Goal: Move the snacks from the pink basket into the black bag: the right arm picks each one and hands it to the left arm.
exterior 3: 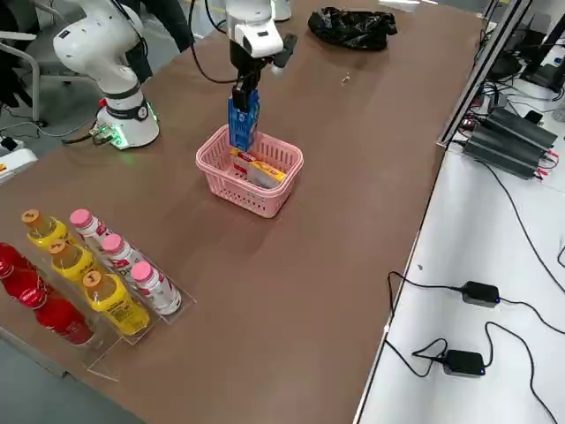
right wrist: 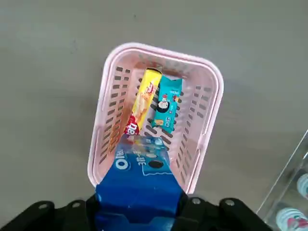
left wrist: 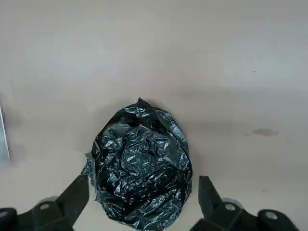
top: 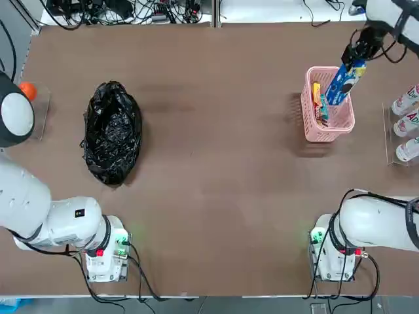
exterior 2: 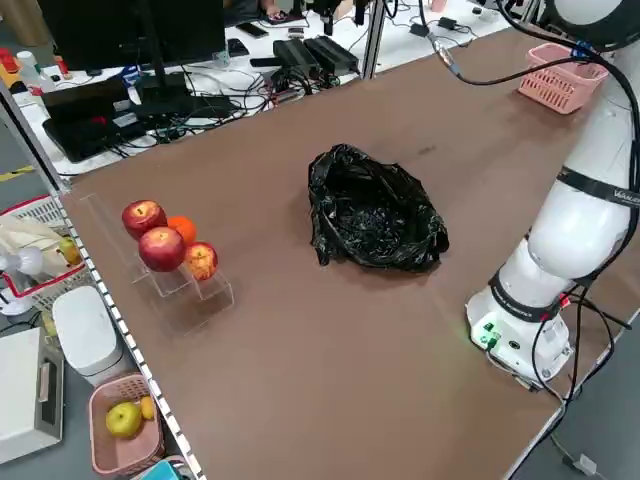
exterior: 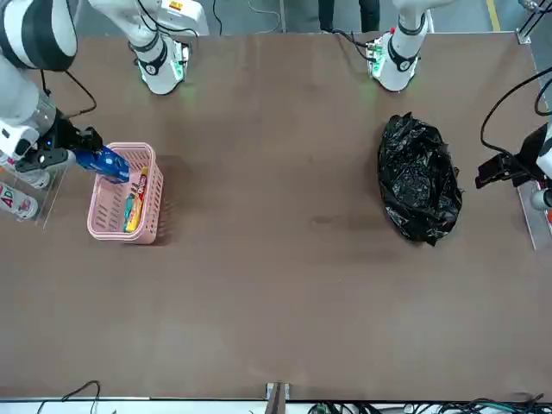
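The right hand (right wrist: 137,211) is clamped on the blue cookie packet (right wrist: 139,180), holding it above the pink basket (right wrist: 211,103), where the yellow box (right wrist: 142,103) and teal box (right wrist: 166,103) lie side by side. The left hand (left wrist: 139,204), fingers apart, hangs over the black bag (left wrist: 139,163) on the tabletop (top: 216,131).

Three snacks: one blue packet (right wrist: 139,180), one yellow box (right wrist: 142,101), one teal box (right wrist: 166,102). One pink basket (top: 338,122). One black bag (top: 112,133).
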Tool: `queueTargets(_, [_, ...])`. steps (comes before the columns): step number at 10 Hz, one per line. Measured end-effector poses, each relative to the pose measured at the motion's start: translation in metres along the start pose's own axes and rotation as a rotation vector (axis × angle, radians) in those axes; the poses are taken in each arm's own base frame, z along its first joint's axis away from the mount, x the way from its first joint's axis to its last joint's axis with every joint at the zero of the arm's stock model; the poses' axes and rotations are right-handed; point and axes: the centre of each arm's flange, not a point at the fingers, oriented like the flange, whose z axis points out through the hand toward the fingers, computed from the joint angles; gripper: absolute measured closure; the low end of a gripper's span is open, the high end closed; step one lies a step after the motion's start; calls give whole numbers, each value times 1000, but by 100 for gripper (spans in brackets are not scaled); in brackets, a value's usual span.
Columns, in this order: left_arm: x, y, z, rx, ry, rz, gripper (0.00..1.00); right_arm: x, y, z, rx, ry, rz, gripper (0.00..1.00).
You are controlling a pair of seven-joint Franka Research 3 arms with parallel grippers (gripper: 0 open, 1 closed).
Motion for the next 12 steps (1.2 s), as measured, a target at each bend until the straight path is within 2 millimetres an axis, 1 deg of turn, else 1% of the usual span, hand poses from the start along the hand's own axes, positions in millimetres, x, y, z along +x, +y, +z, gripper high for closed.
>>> queueTargets(2, [1,10,3,-28,-6,13,0,4,-6,-28,18,17,-28,55])
queueTargets(3, [2,20,7,-30,-14,26,0,6,-15,-35,74,28,-27,55])
queueTargets(4, [4,28,13,-34,-23,34,0,8,-26,-39,150,42,-23,55])
queueTargets(5, [6,36,20,-78,-38,39,3,11,-36,-39,218,54,-20,55])
queueTargets(6, [10,45,28,-143,-57,41,8,16,-48,-35,288,60,-15,55])
queueTargets(7, [14,52,39,-191,-76,42,9,24,-60,-27,370,58,-6,55])
queueTargets(8, [19,61,49,-257,-95,40,8,36,-72,-15,451,58,7,55])
queueTargets(9, [28,72,62,-349,-95,29,3,49,-84,-1,520,65,24,55])
queueTargets(10, [39,87,74,-411,-72,23,1,63,-98,13,582,71,41,55])
queueTargets(11, [44,108,84,-432,-62,35,1,74,-114,25,643,71,72,55])
queueTargets(12, [44,134,95,-433,-76,50,2,84,-134,33,690,77,102,56])
